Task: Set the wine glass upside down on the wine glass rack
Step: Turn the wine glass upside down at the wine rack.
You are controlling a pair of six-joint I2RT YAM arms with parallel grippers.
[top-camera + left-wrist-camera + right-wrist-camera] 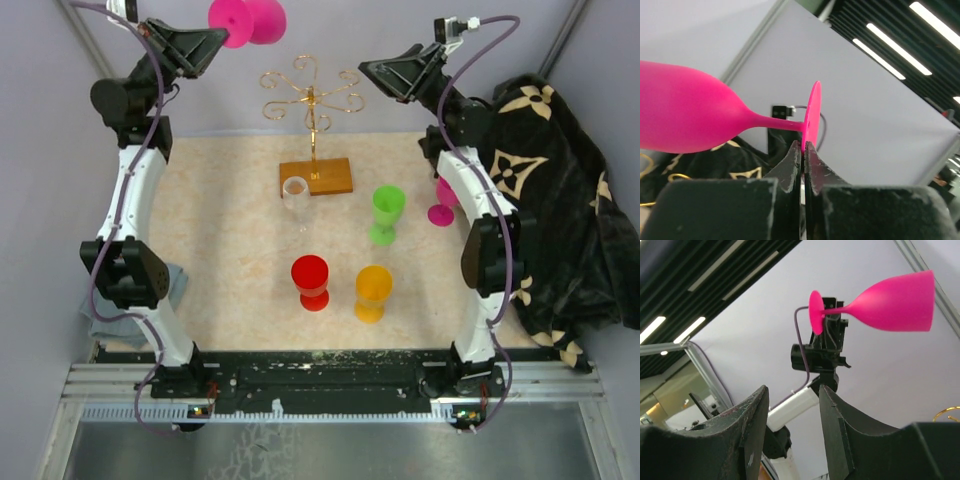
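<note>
A pink wine glass [250, 20] hangs sideways high at the back left, above and left of the wine glass rack [311, 95]. My left gripper [222, 38] is shut on the rim of its foot. The left wrist view shows the fingers [790, 165] pinching the foot disc [812, 115], with the bowl [685, 117] pointing left. The rack is gold wire with scroll arms on a wooden base [330, 180]. My right gripper [366, 72] stands open and empty just right of the rack top. In the right wrist view the glass [895, 302] sits beyond the open gripper [792, 395].
On the mat stand a clear glass [296, 195], a green one [387, 212], a red one [311, 281] and an orange one [373, 292]. Another pink glass [443, 205] sits behind the right arm. A black patterned cloth [560, 200] lies at right, a grey cloth [178, 285] at left.
</note>
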